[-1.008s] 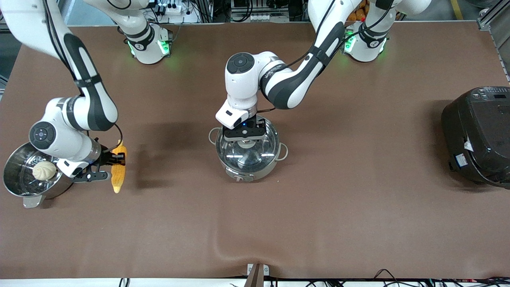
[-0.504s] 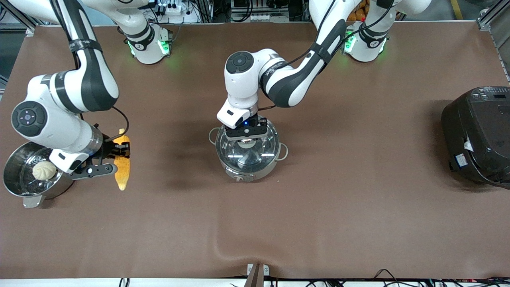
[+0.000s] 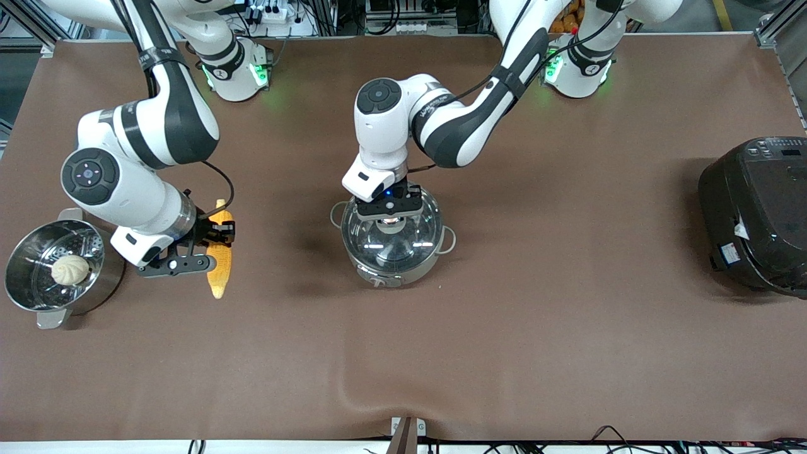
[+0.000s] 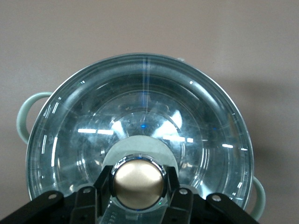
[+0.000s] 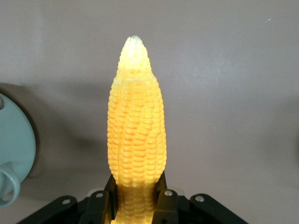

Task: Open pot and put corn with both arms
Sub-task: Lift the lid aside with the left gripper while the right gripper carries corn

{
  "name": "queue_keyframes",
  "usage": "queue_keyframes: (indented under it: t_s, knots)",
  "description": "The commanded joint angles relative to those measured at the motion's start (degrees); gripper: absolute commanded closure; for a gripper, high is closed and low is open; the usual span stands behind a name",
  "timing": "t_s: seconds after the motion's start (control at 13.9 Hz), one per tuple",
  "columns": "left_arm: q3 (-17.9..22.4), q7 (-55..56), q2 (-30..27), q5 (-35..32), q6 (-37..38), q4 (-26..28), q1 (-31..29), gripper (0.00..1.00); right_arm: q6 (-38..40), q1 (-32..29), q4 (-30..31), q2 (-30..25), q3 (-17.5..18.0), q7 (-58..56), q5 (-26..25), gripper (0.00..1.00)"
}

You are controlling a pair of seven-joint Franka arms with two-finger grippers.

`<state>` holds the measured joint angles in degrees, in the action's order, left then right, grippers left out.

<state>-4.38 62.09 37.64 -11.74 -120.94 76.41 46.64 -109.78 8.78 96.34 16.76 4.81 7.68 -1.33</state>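
Observation:
The steel pot (image 3: 392,265) stands mid-table with its glass lid (image 3: 421,230) on it. My left gripper (image 3: 389,213) is shut on the lid's copper-coloured knob (image 4: 138,183), a black finger (image 4: 103,185) on each side of it. The lid (image 4: 140,107) looks seated on the pot, whose grey loop handle (image 4: 22,116) shows at the rim. My right gripper (image 3: 217,238) is shut on the corn (image 3: 219,268) near its thick end and holds it up over the table between the steamer pot and the pot. In the right wrist view the cob (image 5: 136,130) points away from the gripper (image 5: 136,198).
A steel steamer pot (image 3: 19,296) with a pale bun (image 3: 70,270) in it stands at the right arm's end of the table. A big black rice cooker (image 3: 756,214) stands at the left arm's end. A fold in the brown cloth (image 3: 378,391) lies near the front edge.
My right arm has lifted the corn and carried it away from the steamer pot toward the pot. My left gripper has stayed on the lid's knob.

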Motion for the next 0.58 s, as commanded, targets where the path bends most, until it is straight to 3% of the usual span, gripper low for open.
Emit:
queue_keyframes:
  t_s: [0.0,0.22,0.5]
  knots:
    - [0.42,0.93,-6.69,0.67,5.61,0.67,-1.28,1.00,2.28,2.98,-4.21,0.12,0.82,3.64,0.01,0.88]
    - [0.51,1.02,-12.04,0.67,7.55,0.75,-5.66,1.00,2.91,9.30,-5.90,0.82,0.64,13.38,-0.08,0.88]
    - [0.42,-1.43,-15.67,1.28,13.44,1.11,-20.94,1.00,-2.78,22.21,-6.68,5.81,0.64,31.04,-0.61,0.88]
